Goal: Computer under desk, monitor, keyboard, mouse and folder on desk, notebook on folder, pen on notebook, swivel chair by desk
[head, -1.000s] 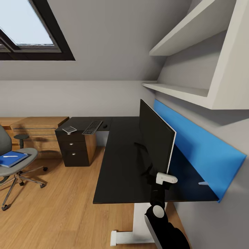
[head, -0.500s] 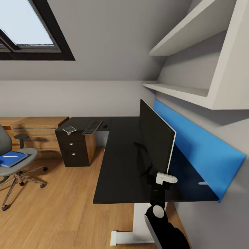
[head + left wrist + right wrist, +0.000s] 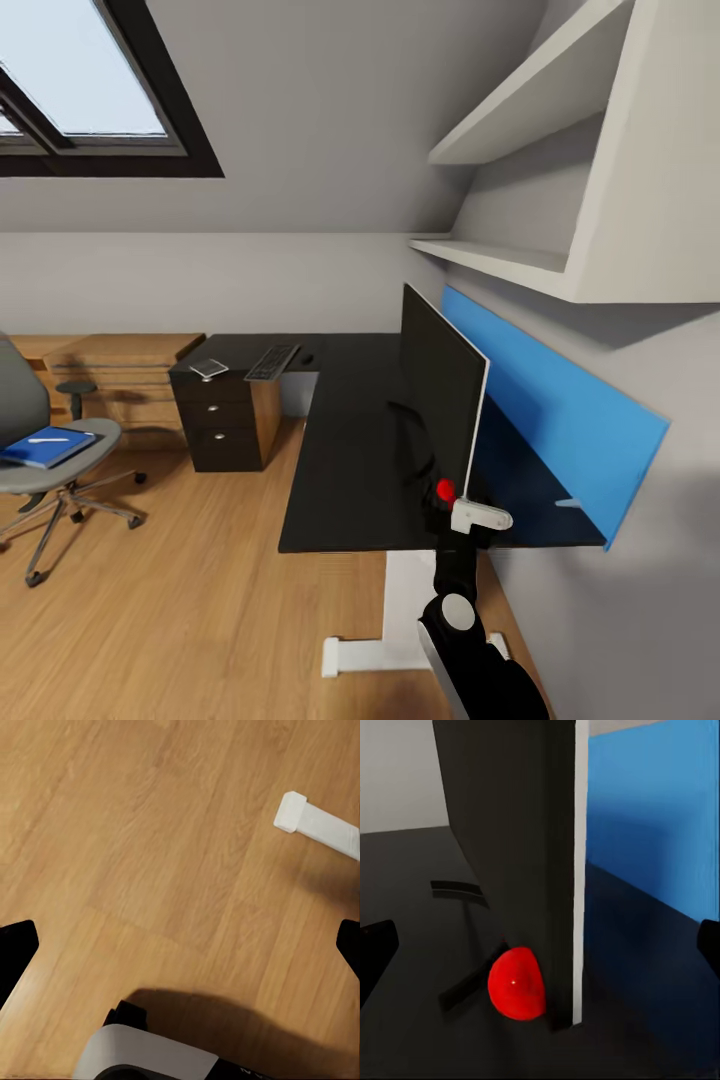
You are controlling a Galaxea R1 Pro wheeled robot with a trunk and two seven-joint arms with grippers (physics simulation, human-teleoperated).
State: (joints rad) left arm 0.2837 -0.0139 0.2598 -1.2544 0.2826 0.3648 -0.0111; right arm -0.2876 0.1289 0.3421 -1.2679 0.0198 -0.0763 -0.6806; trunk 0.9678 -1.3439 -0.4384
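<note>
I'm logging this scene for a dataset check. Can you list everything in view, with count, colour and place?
desk: one, black top, along the right wall
monitor: one, black, red dot at its lower corner, on the desk
keyboard: one, black, far end of the desk
mouse: one, dark, beside the keyboard
swivel chair: one, grey, left on the floor
folder: one, blue, on the chair seat
pen: one, white, on the folder
dresser: one, wooden, back left
shelves: two, white, right wall
right pincer: one, white, at the monitor's near edge, open
</note>
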